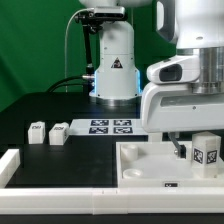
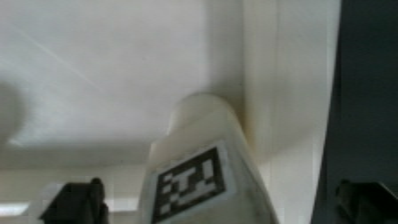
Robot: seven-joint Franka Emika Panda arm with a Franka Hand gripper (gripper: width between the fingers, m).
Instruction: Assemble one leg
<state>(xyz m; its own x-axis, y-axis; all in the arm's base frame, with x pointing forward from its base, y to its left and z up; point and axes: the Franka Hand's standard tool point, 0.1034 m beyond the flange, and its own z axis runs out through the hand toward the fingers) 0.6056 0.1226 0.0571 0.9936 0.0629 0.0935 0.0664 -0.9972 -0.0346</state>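
A leg (image 1: 207,152), a white stubby post with a square tag on its side, stands on the large white tabletop (image 1: 135,168) at the exterior view's right. My gripper (image 1: 203,156) hangs over it with one dark finger (image 1: 180,149) beside it. In the wrist view the leg (image 2: 210,170) rises between my two dark fingertips (image 2: 75,202), with a gap on each side. The gripper (image 2: 217,208) is open around it and does not touch it. The tabletop's white surface (image 2: 107,80) fills the wrist view behind the leg.
Two more small white legs (image 1: 37,132) (image 1: 59,131) lie on the black table at the exterior view's left. The marker board (image 1: 112,126) lies in front of the robot base (image 1: 113,70). Long white border bars (image 1: 60,192) run along the front and left.
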